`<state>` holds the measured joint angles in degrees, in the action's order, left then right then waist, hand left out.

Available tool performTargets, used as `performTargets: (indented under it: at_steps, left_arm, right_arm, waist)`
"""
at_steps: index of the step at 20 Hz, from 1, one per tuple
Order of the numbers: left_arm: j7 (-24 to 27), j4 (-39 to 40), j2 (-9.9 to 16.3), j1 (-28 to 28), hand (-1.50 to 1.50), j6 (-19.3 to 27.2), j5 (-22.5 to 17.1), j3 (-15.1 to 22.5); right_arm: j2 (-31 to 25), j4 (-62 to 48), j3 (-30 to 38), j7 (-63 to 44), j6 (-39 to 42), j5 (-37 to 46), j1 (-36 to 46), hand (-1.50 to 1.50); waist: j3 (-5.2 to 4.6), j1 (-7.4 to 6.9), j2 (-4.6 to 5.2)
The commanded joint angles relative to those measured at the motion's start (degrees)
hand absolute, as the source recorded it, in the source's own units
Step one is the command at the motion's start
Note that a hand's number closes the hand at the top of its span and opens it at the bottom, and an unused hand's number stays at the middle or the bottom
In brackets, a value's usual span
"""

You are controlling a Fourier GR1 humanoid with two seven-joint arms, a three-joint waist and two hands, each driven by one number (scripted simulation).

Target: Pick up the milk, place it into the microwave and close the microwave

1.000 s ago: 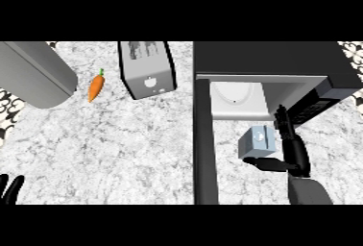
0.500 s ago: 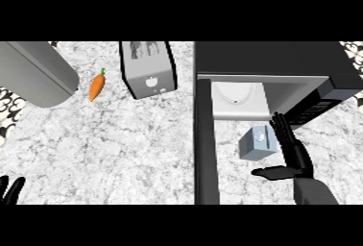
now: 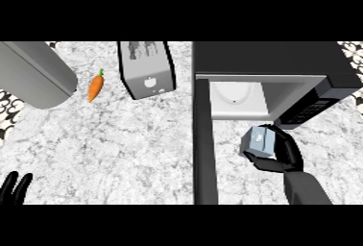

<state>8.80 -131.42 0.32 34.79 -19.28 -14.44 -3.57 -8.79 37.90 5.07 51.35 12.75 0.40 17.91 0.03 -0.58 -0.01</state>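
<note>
Head view: milk (image 3: 257,141) in right robot hand (image 3: 282,156), just outside microwave (image 3: 269,72) opening.

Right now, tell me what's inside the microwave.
The microwave holds only a white turntable plate; its roof hides the back. The milk is outside, in the right hand.

There is one view only, from the robot's head, looking steeply down on the counter (image 3: 127,144). It takes in the toaster (image 3: 145,68) at the far edge and the microwave (image 3: 269,77) at right.
</note>
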Motion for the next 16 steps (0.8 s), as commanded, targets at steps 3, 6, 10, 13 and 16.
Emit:
performTargets:
  at_steps: [3,6,10,13,16]
  left_arm:
    - [-2.0,0.8,1.1,-2.1,-1.5,-0.5,-3.7,-3.7]
    - [-0.8,-2.1,-0.1,1.2,-1.5,-1.3,-3.0,-2.4]
    - [-1.6,-0.2,1.1,0.0,-1.5,-1.7,-4.5,-4.3]
    - [0.2,2.6,-0.3,-1.0,-1.5,-2.5,-2.2,-3.6]
    - [-1.5,-1.6,-0.3,1.2,-1.5,-0.4,-2.8,-0.1]
  right_arm:
    - [4.4,5.3,1.1,0.1,-5.8,-1.4,-0.3,1.5]
    - [2.0,3.5,5.0,7.1,-6.1,-3.5,-5.7,1.5]
    - [-5.7,6.0,9.6,9.3,1.7,-8.3,-13.2,1.5]
    - [-3.4,18.0,6.2,2.6,-0.5,-8.0,-15.4,1.5]
    - [-3.0,22.5,4.5,2.6,1.6,-8.4,-19.3,1.5]
  waist:
    - [-0.05,0.43,-0.08]
    - [0.0,0.23,-0.04]
    - [-0.02,0.74,-0.07]
    - [-0.1,0.81,-0.21]
    - [-0.07,0.67,-0.18]
